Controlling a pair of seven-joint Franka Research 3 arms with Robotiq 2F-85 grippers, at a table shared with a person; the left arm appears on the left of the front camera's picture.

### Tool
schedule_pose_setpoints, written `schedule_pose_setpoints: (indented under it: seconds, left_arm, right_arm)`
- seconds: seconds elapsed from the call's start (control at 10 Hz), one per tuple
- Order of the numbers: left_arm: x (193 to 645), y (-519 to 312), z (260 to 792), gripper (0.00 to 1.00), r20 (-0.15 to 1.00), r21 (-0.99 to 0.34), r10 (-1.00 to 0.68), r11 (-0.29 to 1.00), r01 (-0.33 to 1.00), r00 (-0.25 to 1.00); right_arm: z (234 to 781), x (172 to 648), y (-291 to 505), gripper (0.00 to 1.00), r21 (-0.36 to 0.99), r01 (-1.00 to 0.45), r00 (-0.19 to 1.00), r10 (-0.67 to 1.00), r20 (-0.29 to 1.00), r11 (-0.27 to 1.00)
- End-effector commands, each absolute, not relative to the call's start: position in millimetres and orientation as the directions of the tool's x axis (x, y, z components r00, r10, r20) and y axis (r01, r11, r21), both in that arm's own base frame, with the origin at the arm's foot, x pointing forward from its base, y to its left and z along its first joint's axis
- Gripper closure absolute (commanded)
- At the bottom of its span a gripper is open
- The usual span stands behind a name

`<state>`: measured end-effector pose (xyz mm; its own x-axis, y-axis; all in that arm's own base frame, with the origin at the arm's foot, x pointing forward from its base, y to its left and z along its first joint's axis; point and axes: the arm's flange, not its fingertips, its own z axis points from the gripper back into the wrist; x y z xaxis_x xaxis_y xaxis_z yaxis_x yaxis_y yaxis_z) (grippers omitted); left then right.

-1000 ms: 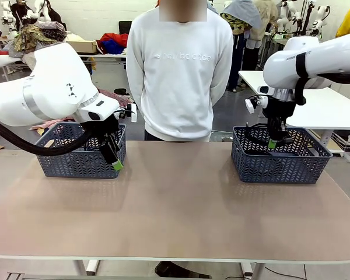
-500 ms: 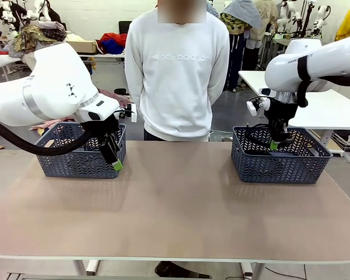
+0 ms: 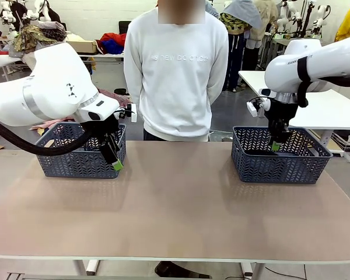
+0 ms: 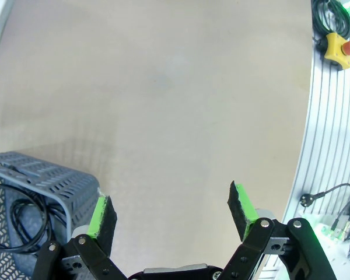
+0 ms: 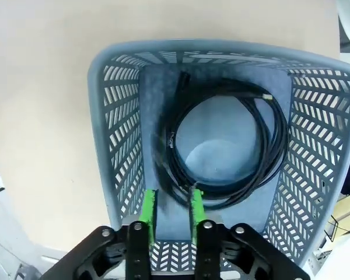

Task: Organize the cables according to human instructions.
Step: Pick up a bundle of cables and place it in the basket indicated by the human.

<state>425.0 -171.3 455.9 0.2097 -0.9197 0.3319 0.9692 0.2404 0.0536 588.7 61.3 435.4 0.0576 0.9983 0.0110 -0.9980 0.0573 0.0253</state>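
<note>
The table (image 3: 175, 198) takes up most of the front view, with a person (image 3: 176, 70) in a white sweatshirt standing at its far edge, hands behind the back and hidden. The left basket (image 3: 76, 154) sits at the table's left and the right basket (image 3: 280, 156) at its right, well apart.

The left gripper (image 3: 114, 157) hangs in front of the left basket's near right corner; in its wrist view the jaws stand wide apart over bare tabletop, holding nothing. A thin coiled cable (image 4: 20, 224) lies inside that basket, cut off by the picture's bottom-left edge, so its full shape cannot be made out.

The right gripper (image 3: 276, 143) sits low over the right basket. In its wrist view the green pads (image 5: 147, 211) stand a narrow gap apart, and the near edge of the black coil (image 5: 221, 143) on the basket floor blurs beside them; whether they pinch a strand cannot be told. How many cords make up that coil is unclear.

A second ago a dark cable loop showed at the right gripper above the basket rim; now it lies down in the basket.
</note>
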Motion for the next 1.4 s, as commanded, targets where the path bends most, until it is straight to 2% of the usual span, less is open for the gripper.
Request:
schedule_pose_setpoints:
  seconds: [0.0, 0.1, 0.2, 0.3, 0.4, 0.5, 1.3]
  left_arm:
    - [423.5, -169.0, 456.8, 0.00, 0.326, 0.052, -0.920, 0.245, 0.968, 0.215]
    - [423.5, -169.0, 456.8, 0.00, 0.326, 0.052, -0.920, 0.245, 0.968, 0.215]
    - [423.5, -169.0, 456.8, 0.00, 0.326, 0.052, -0.920, 0.245, 0.968, 0.215]
    - [423.5, -169.0, 456.8, 0.00, 0.326, 0.052, -0.920, 0.245, 0.968, 0.215]
    - [423.5, -169.0, 456.8, 0.00, 0.326, 0.052, -0.920, 0.245, 0.968, 0.215]
    - [423.5, -169.0, 456.8, 0.00, 0.326, 0.052, -0.920, 0.245, 0.968, 0.215]
    - [423.5, -169.0, 456.8, 0.00, 0.326, 0.052, -0.920, 0.245, 0.968, 0.215]
  right_arm:
    - [434.0, 579.7, 56.8, 0.47, 0.015, -0.999, 0.032, 0.999, 0.002, 0.032]
    - [435.0, 579.9, 56.8, 0.29, 0.017, -0.999, 0.038, 0.999, 0.002, 0.038]
    - [436.0, 580.1, 57.0, 0.27, 0.018, -0.999, 0.039, 0.999, 0.002, 0.039]
    - [436.0, 580.2, 56.5, 0.09, 0.020, -0.999, 0.041, 0.999, 0.003, 0.041]
    - [436.0, 580.9, 56.2, 0.07, 0.022, -0.999, 0.042, 0.999, 0.004, 0.042]
    - [436.0, 581.4, 55.9, 0.00, 0.023, -0.999, 0.042, 0.999, 0.002, 0.042]
    - [434.9, 588.1, 60.5, 0.00, 0.031, -0.998, 0.059, 0.998, 0.009, 0.058]
